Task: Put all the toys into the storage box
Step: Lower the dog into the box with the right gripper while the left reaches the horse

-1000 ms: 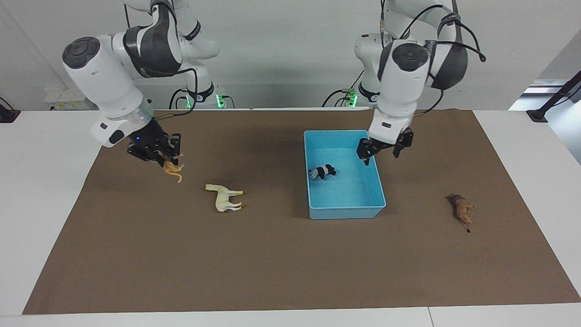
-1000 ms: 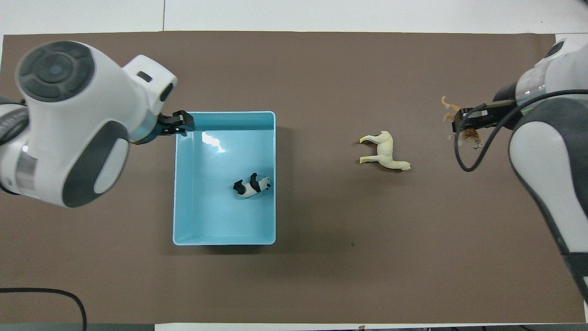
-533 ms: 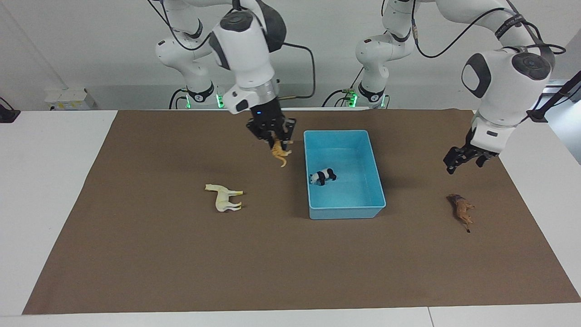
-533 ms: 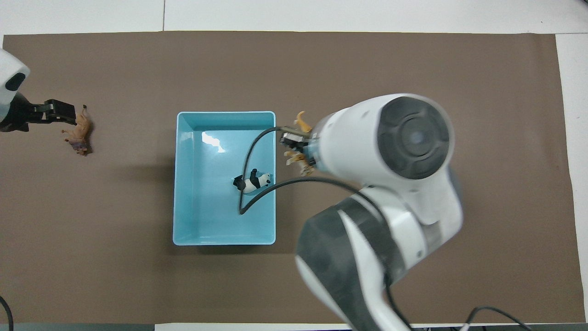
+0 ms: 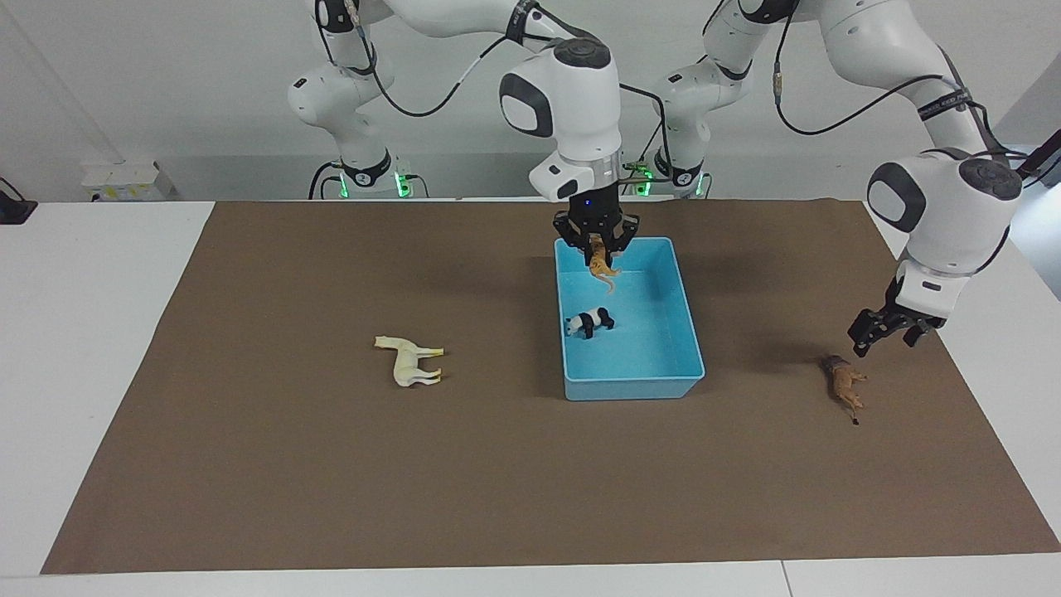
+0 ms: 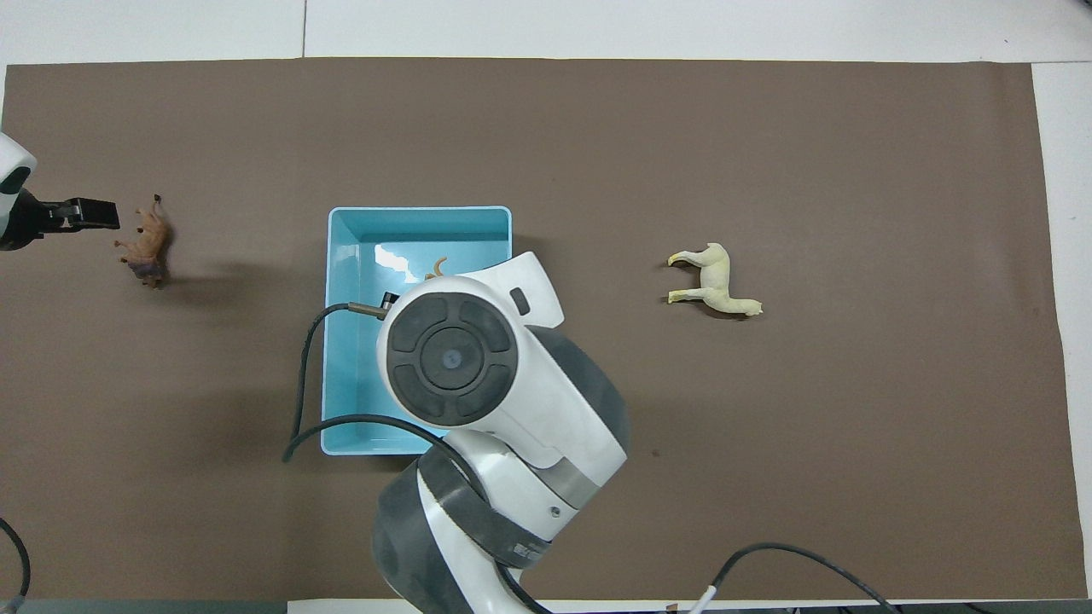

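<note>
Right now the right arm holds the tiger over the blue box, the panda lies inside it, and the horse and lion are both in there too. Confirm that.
Not quite. The horse and lion lie on the brown mat outside the blue box, as the facing view shows. The rest stands: the right gripper holds the tiger over it, with the panda inside.

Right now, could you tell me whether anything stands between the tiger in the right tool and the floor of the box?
The panda does. The right tool holds the tiger over the box, about at its middle. The panda lies on the floor, about under it.
</note>
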`<control>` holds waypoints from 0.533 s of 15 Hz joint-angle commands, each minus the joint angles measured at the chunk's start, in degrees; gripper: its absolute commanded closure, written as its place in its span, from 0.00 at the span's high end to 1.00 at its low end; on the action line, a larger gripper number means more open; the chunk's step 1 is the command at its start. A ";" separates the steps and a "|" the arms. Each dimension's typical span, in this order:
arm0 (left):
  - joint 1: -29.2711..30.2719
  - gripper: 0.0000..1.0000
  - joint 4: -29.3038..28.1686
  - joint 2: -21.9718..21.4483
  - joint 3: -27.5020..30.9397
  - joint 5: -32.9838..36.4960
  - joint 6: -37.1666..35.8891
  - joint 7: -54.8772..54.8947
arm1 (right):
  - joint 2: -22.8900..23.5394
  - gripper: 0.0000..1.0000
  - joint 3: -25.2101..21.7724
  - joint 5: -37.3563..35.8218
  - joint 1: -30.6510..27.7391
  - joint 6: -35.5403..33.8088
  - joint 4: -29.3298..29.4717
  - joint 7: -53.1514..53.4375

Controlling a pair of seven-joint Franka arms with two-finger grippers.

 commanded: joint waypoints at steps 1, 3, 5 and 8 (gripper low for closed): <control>0.09 1.00 -2.59 0.21 -0.28 -0.13 1.84 0.28 | 0.99 1.00 -0.34 -0.17 -0.68 -0.56 1.71 2.26; 0.44 1.00 -4.34 -0.32 -0.20 -0.13 1.75 0.01 | 1.08 1.00 -0.51 0.79 -0.68 -5.11 3.63 3.41; 0.80 1.00 -7.41 -1.37 -0.20 -0.13 3.32 -0.25 | 0.82 1.00 -1.12 0.19 -1.90 -11.86 6.01 3.15; 0.80 1.00 -10.33 -1.64 -0.20 -0.13 6.14 -0.34 | -2.34 1.00 -1.57 -2.80 -7.86 -18.56 5.32 -6.03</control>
